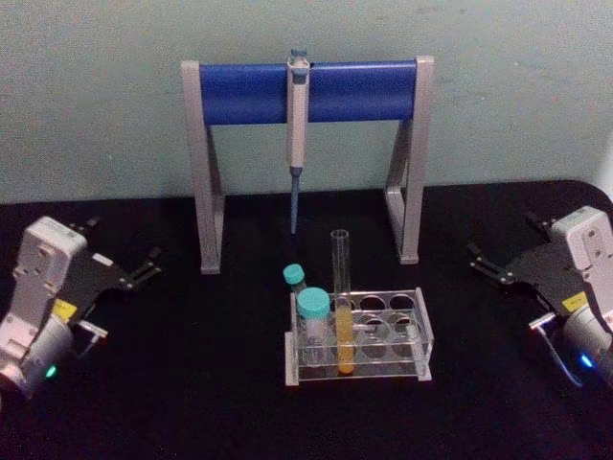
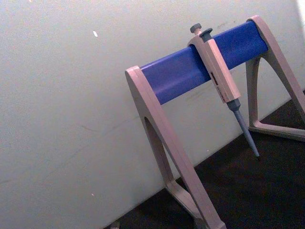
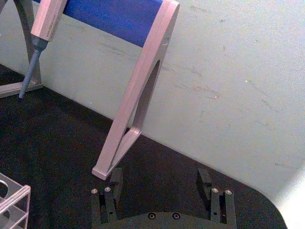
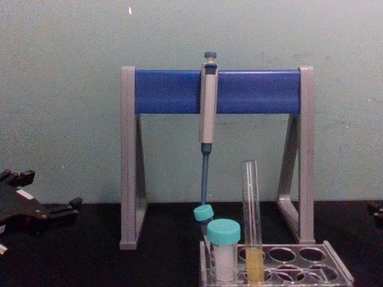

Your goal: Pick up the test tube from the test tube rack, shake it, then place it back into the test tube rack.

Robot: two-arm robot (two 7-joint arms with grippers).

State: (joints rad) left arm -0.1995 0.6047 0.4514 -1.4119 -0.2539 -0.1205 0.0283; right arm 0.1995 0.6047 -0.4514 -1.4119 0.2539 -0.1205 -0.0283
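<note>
While test tube (image 1: 342, 287) stands in rack (image 1: 422, 332) by teal-cap vial (image 1: 311, 309), L gripper (image 1: 148, 266) sits far left — fingers spread | R gripper (image 1: 482, 262) far right — fingers spread

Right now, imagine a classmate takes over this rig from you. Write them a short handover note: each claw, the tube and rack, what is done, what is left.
Left claw: open, empty, out on the left, well apart from the rack.
Right claw: open, empty, out on the right, also apart from the rack.
Tube: upright in a front hole of the rack, yellow liquid in its lower part, beside a teal-capped vial.
Done: nothing yet by the look of it; neither claw touches the tube.
Left: grip the tube, lift it out, shake it, set it back in the rack.
</note>
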